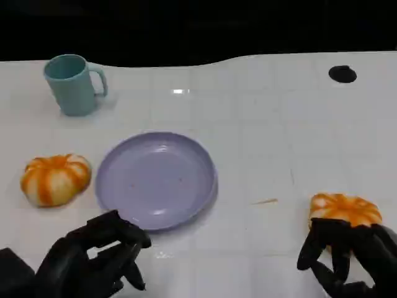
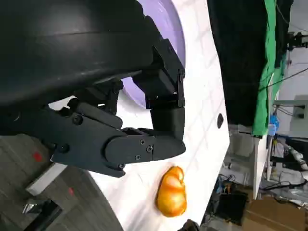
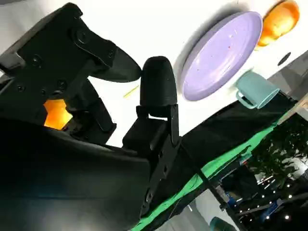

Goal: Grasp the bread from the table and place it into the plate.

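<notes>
A: Where does the bread sit against the robot's right hand point(image 1: 350, 254)?

B: The round orange-and-white striped bread roll point(image 1: 345, 210) lies on the white tiled counter point(image 1: 267, 143) at the near right, and the black right hand is right at its near side, fingers nearly shut. They hold nothing, though whether they touch the roll cannot be told. The right wrist view shows the roll's orange surface point(image 3: 57, 113) glowing just behind those fingers.

A: And the other hand?

B: The black left hand point(image 1: 93, 257) hovers at the near left, fingers loosely curled and holding nothing, just in front of the round lilac plastic plate point(image 1: 156, 179).

A: Anything else on the counter?

B: A second orange striped bread roll point(image 1: 56, 179) lies left of the plate, apart from it. A teal ceramic mug point(image 1: 73, 84) stands upright at the far left.
</notes>
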`<state>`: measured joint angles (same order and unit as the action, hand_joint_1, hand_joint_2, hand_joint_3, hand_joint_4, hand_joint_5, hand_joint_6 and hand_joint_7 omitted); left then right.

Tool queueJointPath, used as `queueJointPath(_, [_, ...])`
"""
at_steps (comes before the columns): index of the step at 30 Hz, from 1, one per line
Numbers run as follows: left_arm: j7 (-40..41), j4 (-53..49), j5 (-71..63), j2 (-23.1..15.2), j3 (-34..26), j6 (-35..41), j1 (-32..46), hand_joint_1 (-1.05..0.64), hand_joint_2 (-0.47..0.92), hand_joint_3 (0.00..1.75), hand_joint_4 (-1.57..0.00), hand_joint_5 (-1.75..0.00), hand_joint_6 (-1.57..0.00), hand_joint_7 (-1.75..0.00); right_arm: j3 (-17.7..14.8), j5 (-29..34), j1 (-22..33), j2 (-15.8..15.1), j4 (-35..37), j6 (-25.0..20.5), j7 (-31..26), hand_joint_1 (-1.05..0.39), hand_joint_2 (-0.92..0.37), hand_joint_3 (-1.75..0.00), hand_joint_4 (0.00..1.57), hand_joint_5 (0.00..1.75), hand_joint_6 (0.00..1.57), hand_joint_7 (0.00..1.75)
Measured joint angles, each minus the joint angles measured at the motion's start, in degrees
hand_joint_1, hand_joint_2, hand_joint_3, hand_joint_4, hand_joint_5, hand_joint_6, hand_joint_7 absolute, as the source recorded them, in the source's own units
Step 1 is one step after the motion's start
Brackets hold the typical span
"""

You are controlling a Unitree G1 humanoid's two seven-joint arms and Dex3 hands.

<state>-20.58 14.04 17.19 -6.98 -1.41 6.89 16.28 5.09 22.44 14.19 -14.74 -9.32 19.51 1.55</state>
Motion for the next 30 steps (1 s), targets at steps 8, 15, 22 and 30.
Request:
queueJointPath(8, [0.2,0.3,-0.1,0.0,0.0,0.5,0.0,-0.46,0.92,0.42,-0.73,-1.61,-0.72,-1.24,0.0,0.0,-0.2,0.0,0.0,0.0,0.0,-0.09,-0.30,-1.28,0.96,1.75,0.89,1.30])
queueJointPath(15, [0.1,0.2,0.0,0.0,0.0,0.5,-0.1,-0.47,0.92,0.42,-0.73,-1.61,-0.72,-1.24,0.0,0.0,-0.2,0.0,0.0,0.0,0.0,-0.09,-0.31,-1.28,0.96,1.75,0.89,1.30])
queueJointPath(22, [0.1,0.2,0.0,0.0,0.0,0.8,-0.1,-0.47,0.92,0.41,-0.73,-1.60,-0.72,-1.23,0.0,0.0,-0.2,0.0,0.0,0.0,0.0,-0.08,-0.31,-1.28,0.96,1.75,0.88,1.29])
queueJointPath(30, [0.1,0.3,0.0,0.0,0.0,1.0,-0.1,-0.47,0.92,0.41,-0.72,-1.61,-0.72,-1.24,0.1,-0.5,-0.2,0.0,0.0,0.0,0.0,-0.06,-0.29,-1.31,0.93,1.74,0.88,1.22])
